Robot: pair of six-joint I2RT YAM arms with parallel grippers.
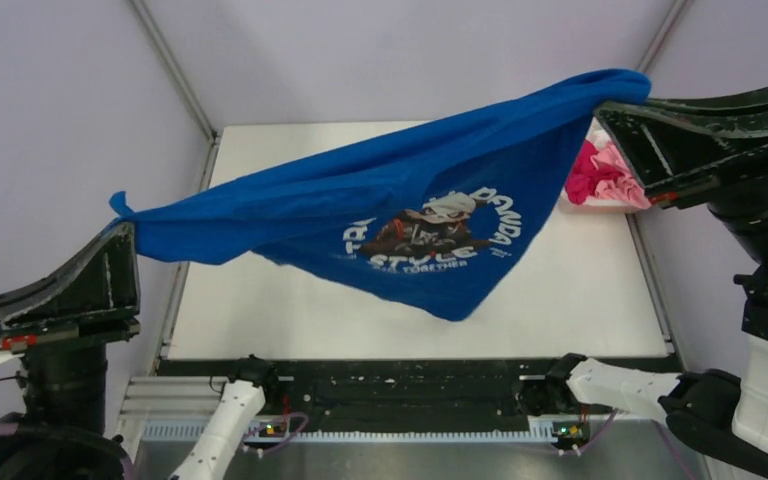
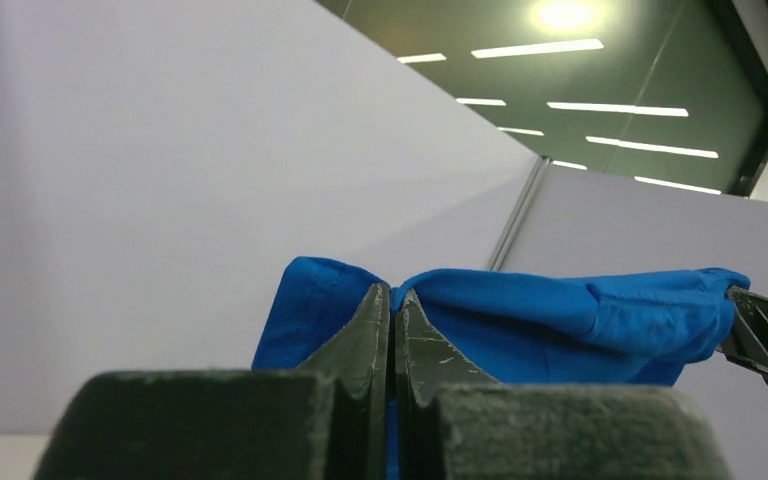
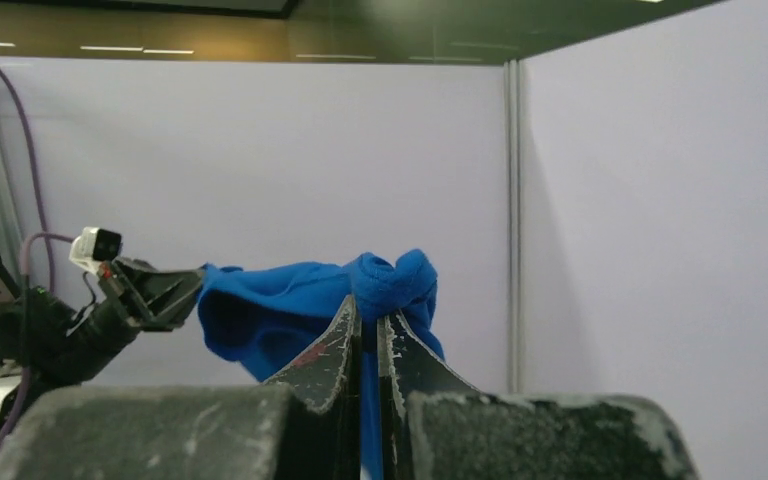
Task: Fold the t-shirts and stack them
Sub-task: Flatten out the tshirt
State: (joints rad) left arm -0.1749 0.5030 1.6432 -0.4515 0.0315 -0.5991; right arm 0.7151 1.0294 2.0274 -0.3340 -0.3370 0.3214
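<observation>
The royal blue t-shirt (image 1: 400, 200) with the panda print hangs stretched in the air above the white table (image 1: 580, 290). My left gripper (image 1: 120, 215) is shut on its left corner, raised at the table's left edge. My right gripper (image 1: 615, 100) is shut on its right corner, high at the far right. In the left wrist view the blue cloth (image 2: 560, 320) is pinched between the fingers (image 2: 370, 330). In the right wrist view the blue cloth (image 3: 290, 300) bunches above the shut gripper (image 3: 368, 315). Magenta and pale pink t-shirts (image 1: 600, 170) lie at the far right, partly hidden by my right arm.
Pale partition walls close in the table on the left, back and right. A metal frame post (image 1: 175, 70) runs down to the table's far left corner. The arm bases and a black rail (image 1: 410, 395) sit along the near edge.
</observation>
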